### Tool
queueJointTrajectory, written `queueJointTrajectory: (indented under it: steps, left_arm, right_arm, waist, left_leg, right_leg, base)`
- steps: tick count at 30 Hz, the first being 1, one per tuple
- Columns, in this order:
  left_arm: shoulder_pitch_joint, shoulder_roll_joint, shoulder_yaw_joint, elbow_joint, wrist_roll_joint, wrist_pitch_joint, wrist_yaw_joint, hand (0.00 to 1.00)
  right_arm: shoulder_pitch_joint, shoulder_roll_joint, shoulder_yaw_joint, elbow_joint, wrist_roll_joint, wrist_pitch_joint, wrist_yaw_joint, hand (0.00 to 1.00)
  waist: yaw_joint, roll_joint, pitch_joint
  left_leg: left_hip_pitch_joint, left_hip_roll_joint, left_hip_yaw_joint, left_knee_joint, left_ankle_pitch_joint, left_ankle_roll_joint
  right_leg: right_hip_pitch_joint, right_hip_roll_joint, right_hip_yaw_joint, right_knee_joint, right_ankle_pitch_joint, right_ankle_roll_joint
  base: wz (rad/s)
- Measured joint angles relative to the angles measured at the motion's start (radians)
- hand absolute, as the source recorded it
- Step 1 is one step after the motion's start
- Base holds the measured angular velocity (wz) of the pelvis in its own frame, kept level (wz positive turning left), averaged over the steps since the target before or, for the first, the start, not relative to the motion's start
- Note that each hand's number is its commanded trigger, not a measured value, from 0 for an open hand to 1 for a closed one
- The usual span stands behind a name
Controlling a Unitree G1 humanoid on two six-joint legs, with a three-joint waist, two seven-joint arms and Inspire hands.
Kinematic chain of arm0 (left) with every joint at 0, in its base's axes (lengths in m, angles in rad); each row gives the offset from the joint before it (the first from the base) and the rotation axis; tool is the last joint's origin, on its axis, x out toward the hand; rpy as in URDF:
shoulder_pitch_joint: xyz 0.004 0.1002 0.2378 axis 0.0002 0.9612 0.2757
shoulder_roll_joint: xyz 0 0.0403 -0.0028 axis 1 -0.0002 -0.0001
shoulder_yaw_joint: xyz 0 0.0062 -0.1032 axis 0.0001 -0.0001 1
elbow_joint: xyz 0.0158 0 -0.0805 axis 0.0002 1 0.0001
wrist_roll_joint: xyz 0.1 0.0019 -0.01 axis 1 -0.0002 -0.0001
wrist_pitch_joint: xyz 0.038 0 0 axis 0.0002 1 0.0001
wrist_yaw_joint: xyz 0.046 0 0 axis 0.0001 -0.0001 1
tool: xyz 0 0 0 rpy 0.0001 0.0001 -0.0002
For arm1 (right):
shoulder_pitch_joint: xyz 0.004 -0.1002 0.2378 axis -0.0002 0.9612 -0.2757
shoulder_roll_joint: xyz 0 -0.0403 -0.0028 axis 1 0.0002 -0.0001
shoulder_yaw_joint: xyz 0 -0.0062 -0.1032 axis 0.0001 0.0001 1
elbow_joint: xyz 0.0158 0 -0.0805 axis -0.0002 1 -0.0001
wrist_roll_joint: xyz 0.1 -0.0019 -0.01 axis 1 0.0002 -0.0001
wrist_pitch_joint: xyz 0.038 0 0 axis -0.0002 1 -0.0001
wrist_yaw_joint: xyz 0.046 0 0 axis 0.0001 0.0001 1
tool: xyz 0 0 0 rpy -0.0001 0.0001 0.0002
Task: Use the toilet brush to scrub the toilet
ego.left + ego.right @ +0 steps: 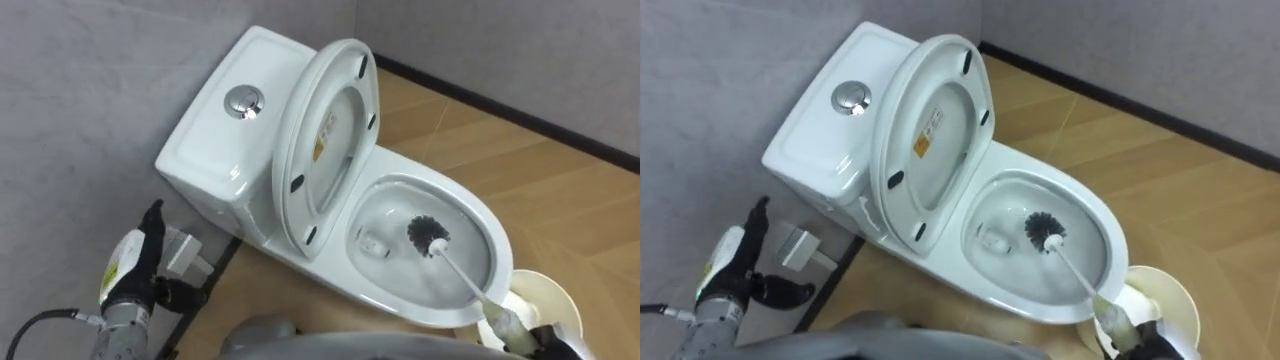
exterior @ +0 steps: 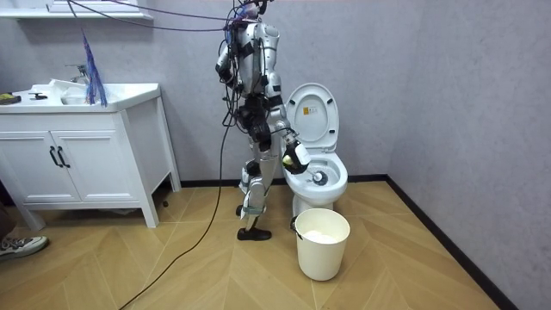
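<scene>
Toilet (image 1: 225, 140) centre frame, lid (image 1: 325, 150) raised. White bucket (image 1: 552, 297) lower right, beside bowl (image 1: 480, 215). Toilet brush (image 1: 462, 277): black bristle head in bowl, thin white handle running lower right. Likely light, stiff shaft, springy bristles; grip handle end. Right hand (image 1: 545, 343), lower right edge, curled round handle. Left hand (image 1: 150, 250) lower left, fingers straight, empty.

The tank (image 1: 215, 140) stood against the wall, with the flush button (image 1: 244, 102) on its top. The seat (image 1: 325, 140) was raised and leaned back on the tank. Before it lay the bowl (image 1: 470, 205). The head of the brush (image 1: 428, 233) was inside the bowl, and its handle crossed the front rim toward the right hand (image 1: 560, 347). The bucket (image 1: 545, 285) stood on the floor just before the bowl. The left hand (image 1: 140, 270) was left of the tank, near the wall. In the room view, the cabinet (image 2: 77, 155) stood well apart on the room view's left, with the robot between it and the bowl.
</scene>
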Motion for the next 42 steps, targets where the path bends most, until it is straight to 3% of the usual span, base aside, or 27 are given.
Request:
queueJointTrajectory:
  steps: [4,6,7,12,16,19,21,23,27,29,34,38,42]
  left_arm:
    - [-0.046,0.000,-0.006,-0.089,0.042,-0.020,0.071,0.00]
    - [-0.083,0.000,-0.014,-0.089,0.050,-0.021,0.110,0.00]
    - [-0.114,0.000,-0.026,-0.087,0.071,-0.021,0.133,0.00]
    - [-0.245,0.017,-0.107,-0.018,0.101,-0.044,0.216,0.00]
    - [-0.342,0.023,-0.164,0.064,0.118,-0.054,0.248,0.00]
    - [-0.395,0.057,-0.210,0.121,0.115,-0.065,0.260,0.00]
    - [-0.422,0.062,-0.227,0.147,0.114,-0.066,0.261,0.00]
    - [-0.465,0.063,-0.240,0.181,0.114,-0.085,0.305,0.00]
    - [-0.532,0.083,-0.275,0.243,0.093,-0.112,0.336,0.00]
    - [-0.562,0.112,-0.304,0.260,0.076,-0.121,0.363,0.00]
    - [-0.595,0.147,-0.327,0.260,0.057,-0.128,0.413,0.00]
    - [-0.618,0.187,-0.363,0.253,0.034,-0.119,0.432,0.00]
    - [-0.643,0.193,-0.363,0.252,0.028,-0.116,0.459,0.00]
  right_arm:
    - [-0.040,-0.011,0.007,0.027,-0.063,0.000,-0.008,1.00]
    - [-0.077,-0.018,0.008,0.049,-0.119,-0.002,-0.012,1.00]
    - [-0.097,-0.027,0.009,0.064,-0.151,-0.003,-0.021,1.00]
    - [-0.179,-0.070,0.074,0.098,-0.245,-0.011,-0.056,1.00]
    - [-0.268,-0.099,0.134,0.106,-0.340,-0.010,-0.059,1.00]
    - [-0.321,-0.127,0.188,0.096,-0.374,-0.012,-0.067,1.00]
    - [-0.352,-0.141,0.203,0.088,-0.389,-0.010,-0.081,1.00]
    - [-0.392,-0.167,0.217,0.060,-0.413,-0.010,-0.086,1.00]
    - [-0.436,-0.204,0.268,-0.014,-0.486,0.002,-0.093,1.00]
    - [-0.467,-0.225,0.303,-0.070,-0.502,0.016,-0.101,1.00]
    - [-0.526,-0.288,0.346,-0.132,-0.568,0.042,-0.106,1.00]
    - [-0.561,-0.303,0.404,-0.138,-0.401,0.059,-0.105,1.00]
    - [-0.593,-0.293,0.394,-0.100,-0.227,0.068,-0.108,1.00]
  waist:
    - [0.002,0.019,0.0065]
    - [-0.001,0.029,0.0104]
    - [-0.005,0.044,0.0113]
    - [-0.001,0.068,0.0193]
    - [0.003,0.065,0.0307]
    - [0.009,0.059,0.0371]
    - [0.009,0.052,0.0426]
    - [0.032,0.039,0.0513]
    - [0.051,0.038,0.0534]
    - [0.057,0.035,0.0547]
    - [0.067,0.034,0.0542]
    - [0.075,0.031,0.0557]
    - [0.074,0.030,0.0565]
  left_leg:
    - [-0.041,-0.001,-0.021,0.019,0.001,-0.002]
    - [-0.067,-0.001,-0.026,0.034,0.001,-0.002]
    - [-0.086,-0.003,-0.032,0.046,0.001,-0.002]
    - [-0.168,-0.017,-0.030,0.056,0.027,0.005]
    - [-0.247,-0.017,-0.011,0.074,0.044,0.011]
    - [-0.324,-0.019,0.015,0.111,0.047,0.016]
    - [-0.374,-0.021,0.021,0.138,0.047,0.016]
    - [-0.434,-0.018,0.037,0.162,0.047,0.017]
    - [-0.498,-0.015,0.050,0.202,0.048,0.017]
    - [-0.541,-0.016,0.056,0.223,0.049,0.014]
    - [-0.628,-0.016,0.068,0.262,0.054,0.011]
    - [-0.673,-0.013,0.076,0.280,0.056,0.010]
    - [-0.720,-0.016,0.090,0.291,0.062,0.011]
  right_leg:
    - [-0.037,0.000,-0.017,0.015,0.000,0.000]
    - [-0.055,0.000,-0.021,0.023,0.000,-0.001]
    - [-0.070,-0.004,-0.031,0.040,0.000,-0.001]
    - [-0.180,-0.034,-0.030,0.118,-0.010,-0.006]
    - [-0.289,-0.052,-0.002,0.184,-0.012,-0.009]
    - [-0.388,-0.071,0.021,0.257,-0.019,-0.016]
    - [-0.444,-0.078,0.030,0.294,-0.023,-0.019]
    - [-0.521,-0.082,0.060,0.340,-0.025,-0.021]
    - [-0.591,-0.084,0.073,0.377,-0.026,-0.032]
    - [-0.643,-0.086,0.082,0.403,-0.031,-0.040]
    - [-0.740,-0.091,0.097,0.452,-0.031,-0.050]
    - [-0.789,-0.095,0.107,0.484,-0.037,-0.059]
    - [-0.850,-0.100,0.129,0.517,-0.038,-0.060]
  base:
    - [0.13]
    - [0.09]
    - [0.13]
    - [0.02]
    - [-0.14]
    - [-0.17]
    - [-0.12]
    - [-0.22]
    - [-0.12]
    - [-0.07]
    - [-0.06]
    - [0.01]
    - [-0.03]
